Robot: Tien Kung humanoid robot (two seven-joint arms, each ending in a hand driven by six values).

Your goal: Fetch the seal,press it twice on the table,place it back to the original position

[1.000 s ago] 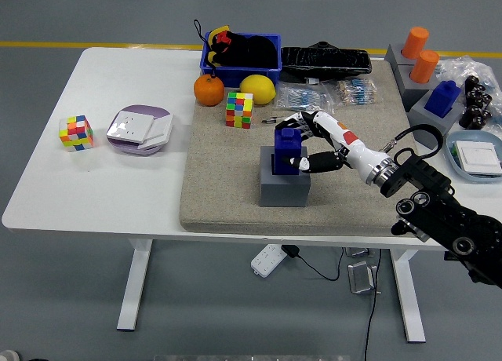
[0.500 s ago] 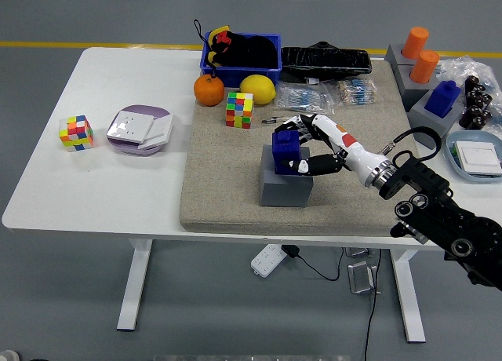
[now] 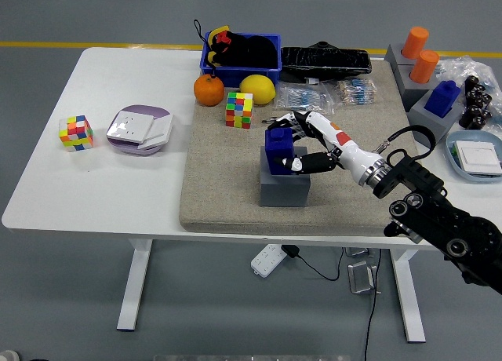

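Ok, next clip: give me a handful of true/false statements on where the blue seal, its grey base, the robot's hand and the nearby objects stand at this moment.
1. The right hand is closed around the blue seal. True.
2. The seal is above the grey base. True.
3. The grey base stands on the bare white table. False: it stands on the beige mat.
4. The left hand is reaching in over the mat. False: no left hand is in view.
5. An orange and a lemon lie at the mat's far edge, by the blue bin. True.
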